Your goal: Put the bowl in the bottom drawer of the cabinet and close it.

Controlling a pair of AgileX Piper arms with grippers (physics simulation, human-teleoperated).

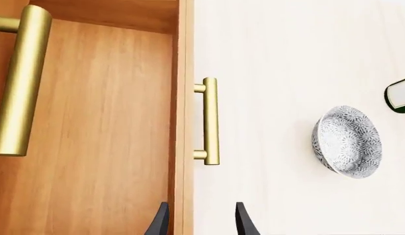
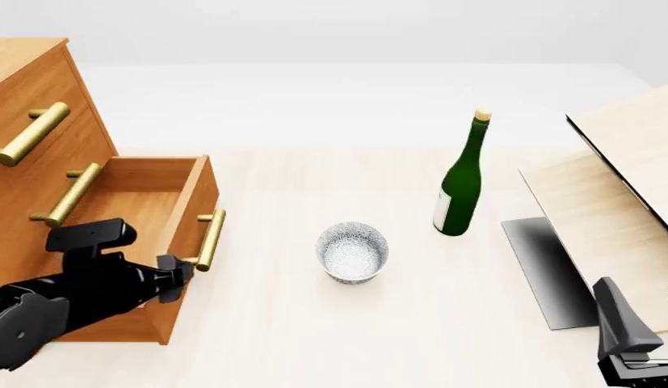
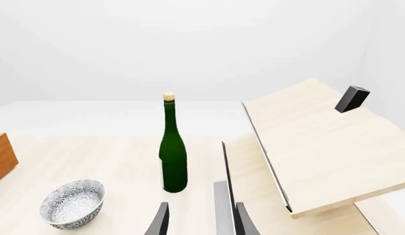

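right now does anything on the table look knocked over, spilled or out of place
Nothing stands out. The bowl sits upright on the table, the green bottle stands upright beyond it, and the bottom drawer is pulled open and holds nothing, which fits the job.

Left gripper [image 1: 201,221] fingertips apart, straddling the bottom drawer [image 1: 184,122] front edge; short brass handle [image 1: 209,121] just ahead of them; longer brass handle [image 1: 20,81] over the cabinet [image 1: 91,137] face; bowl [image 1: 348,142] on pale table [image 1: 280,58], well clear of the handle; dark green bottle [image 1: 399,95] clipped at frame edge beside bowl
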